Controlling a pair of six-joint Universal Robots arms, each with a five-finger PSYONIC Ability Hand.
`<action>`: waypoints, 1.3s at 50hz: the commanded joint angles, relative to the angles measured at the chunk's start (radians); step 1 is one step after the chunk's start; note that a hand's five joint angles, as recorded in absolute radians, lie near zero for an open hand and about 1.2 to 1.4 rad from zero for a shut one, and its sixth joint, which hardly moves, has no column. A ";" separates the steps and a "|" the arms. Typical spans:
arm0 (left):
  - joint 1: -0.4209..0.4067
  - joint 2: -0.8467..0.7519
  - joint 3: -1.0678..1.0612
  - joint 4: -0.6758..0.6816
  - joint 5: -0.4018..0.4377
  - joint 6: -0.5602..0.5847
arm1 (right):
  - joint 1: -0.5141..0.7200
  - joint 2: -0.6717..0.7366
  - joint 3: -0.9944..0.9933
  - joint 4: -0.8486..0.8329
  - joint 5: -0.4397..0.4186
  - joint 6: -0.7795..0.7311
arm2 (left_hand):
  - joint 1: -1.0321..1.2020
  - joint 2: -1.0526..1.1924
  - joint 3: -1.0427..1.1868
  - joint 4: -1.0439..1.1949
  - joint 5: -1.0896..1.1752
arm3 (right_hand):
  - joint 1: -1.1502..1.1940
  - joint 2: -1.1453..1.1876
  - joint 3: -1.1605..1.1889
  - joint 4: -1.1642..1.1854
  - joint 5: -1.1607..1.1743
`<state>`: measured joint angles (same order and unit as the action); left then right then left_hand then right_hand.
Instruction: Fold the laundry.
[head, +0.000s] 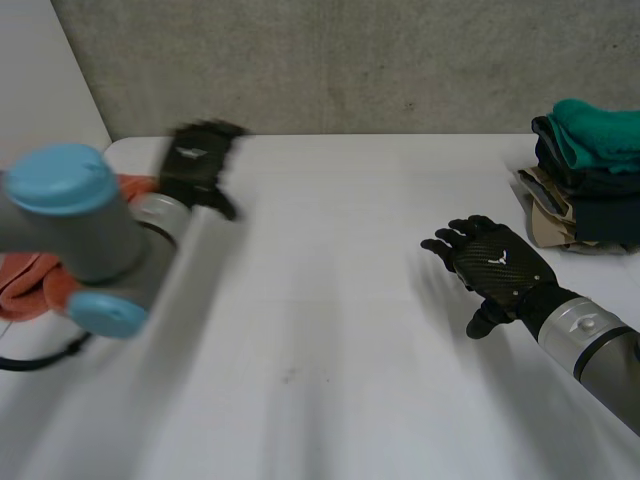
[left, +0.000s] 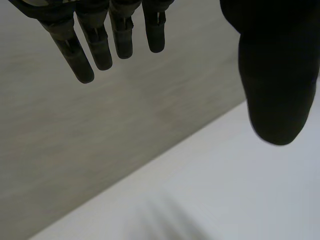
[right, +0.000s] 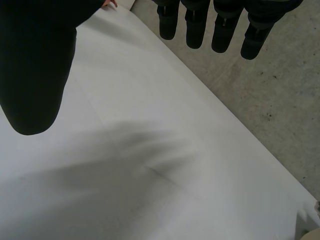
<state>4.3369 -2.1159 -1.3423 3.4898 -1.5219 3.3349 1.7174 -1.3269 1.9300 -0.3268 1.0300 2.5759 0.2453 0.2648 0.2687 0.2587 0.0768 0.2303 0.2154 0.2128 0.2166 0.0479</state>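
An orange-red cloth (head: 30, 280) lies crumpled at the table's left edge, mostly hidden behind my left arm. My left hand (head: 198, 160) hovers over the far left of the table, beside the cloth and apart from it; its straight fingers (left: 92, 42) and thumb (left: 277, 75) hold nothing. My right hand (head: 495, 265) rests low over the right half of the table, palm down, with fingers (right: 215, 22) spread and empty. A stack of folded clothes (head: 590, 175), teal on top of dark blue and tan, sits at the far right edge.
The white table (head: 330, 330) stretches bare between the two hands. A grey wall (head: 350, 60) runs behind its far edge. A small corner of the orange-red cloth (right: 109, 4) peeks past my right thumb.
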 joint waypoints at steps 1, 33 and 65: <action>0.194 -0.027 0.008 -0.011 -0.066 0.182 | 0.001 0.000 0.000 0.000 -0.001 0.000 | -0.011 -0.031 -0.035 -0.025 -0.017 | -0.056 -0.041 -0.038 -0.042 -0.048; 0.440 -0.368 0.158 0.077 0.062 0.515 | -0.002 0.046 -0.005 -0.020 0.001 -0.002 | 1.151 1.131 1.128 1.138 1.145 | -0.056 -0.041 -0.038 -0.042 -0.048; -0.289 -0.142 -0.001 0.032 0.196 -0.109 | -0.031 0.026 -0.026 -0.029 0.105 0.033 | 1.151 1.131 1.128 1.138 1.145 | -0.056 -0.041 -0.038 -0.042 -0.048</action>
<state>4.1079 -2.1129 -1.4015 3.6047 -1.3415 3.1828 1.7078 -1.2905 1.9161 -0.3527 1.0767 2.5833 1.1239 1.1954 1.1904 1.1976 0.9869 0.2303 0.2154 0.2128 0.2166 0.0479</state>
